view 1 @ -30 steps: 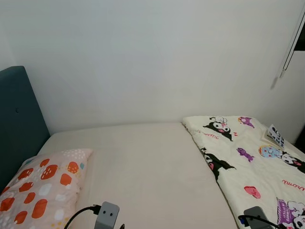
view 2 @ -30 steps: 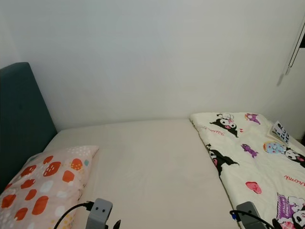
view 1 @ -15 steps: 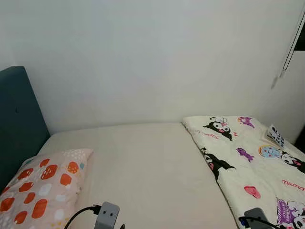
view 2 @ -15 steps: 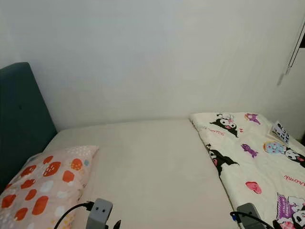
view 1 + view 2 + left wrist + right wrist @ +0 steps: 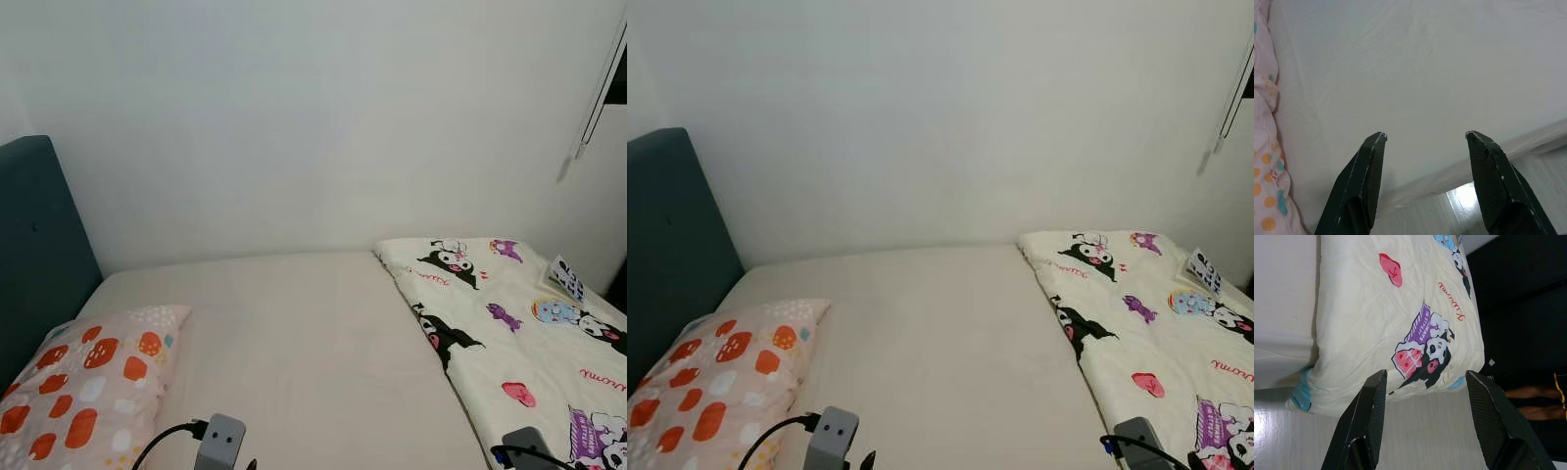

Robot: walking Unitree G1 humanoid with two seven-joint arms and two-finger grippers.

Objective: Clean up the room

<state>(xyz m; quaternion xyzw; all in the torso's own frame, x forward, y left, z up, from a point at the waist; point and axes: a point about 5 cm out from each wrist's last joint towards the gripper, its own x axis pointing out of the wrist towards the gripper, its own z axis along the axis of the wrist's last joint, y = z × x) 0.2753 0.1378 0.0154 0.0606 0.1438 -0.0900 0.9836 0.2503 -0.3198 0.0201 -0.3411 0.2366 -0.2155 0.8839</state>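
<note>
Nearest the robot, both arms are held low at the near edge of the bed: the left gripper (image 5: 1425, 139) hovers with its two black fingers spread wide and nothing between them, over the bare cream sheet (image 5: 294, 333) beside the strawberry-print pillow (image 5: 83, 382); the right gripper (image 5: 1425, 377) is likewise spread wide and empty, above the near corner of the cartoon-print quilt (image 5: 509, 333), where that corner hangs toward the pale floor (image 5: 1400, 440). The quilt is the likely thing to tidy: it lies folded over the right part of the mattress, leaving the middle and left bare. To do this step well, I judge the right gripper should come down on the quilt's near edge and pinch a good fold of cloth, not just the top layer, before any pull, with the left ready to take the inner edge so the cloth spreads evenly rather than bunching. Farther off, a small printed card (image 5: 566, 278) rests on the quilt near the wall; it could slide off when the quilt is drawn. At the far left stands the dark teal headboard (image 5: 39, 245).
</note>
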